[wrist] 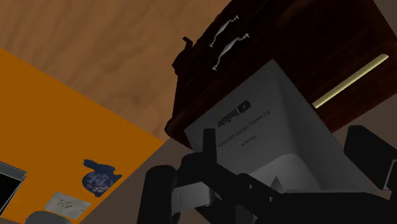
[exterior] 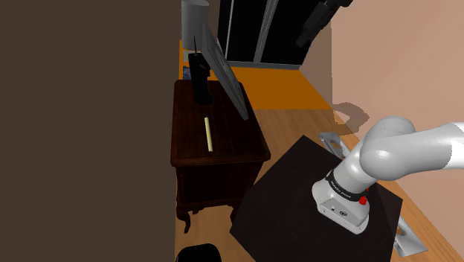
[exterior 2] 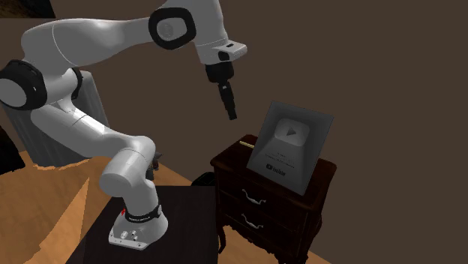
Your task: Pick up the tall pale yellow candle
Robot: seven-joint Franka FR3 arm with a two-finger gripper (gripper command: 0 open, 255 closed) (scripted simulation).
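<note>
The pale yellow candle (exterior: 209, 134) lies flat on top of a dark wooden nightstand (exterior: 223, 152), toward its front half. In the wrist view the candle (wrist: 351, 81) shows as a thin stick beyond a grey plaque (wrist: 254, 127). My black gripper (exterior: 201, 97) hangs above the far end of the nightstand, well clear of the candle. Seen from the second exterior view, the gripper (exterior 2: 232, 115) points down, above and to the left of the candle (exterior 2: 246, 141). The fingers (wrist: 208, 143) stand apart with nothing between them, so the gripper (wrist: 289, 149) is open.
A grey plaque (exterior 2: 289, 146) leans upright along one side of the nightstand top, close beside the candle. A brown wall (exterior: 82, 112) runs along the other side. The black stand (exterior: 312, 208) sits on wood floor beside the nightstand. An orange rug (exterior: 286, 89) lies beyond.
</note>
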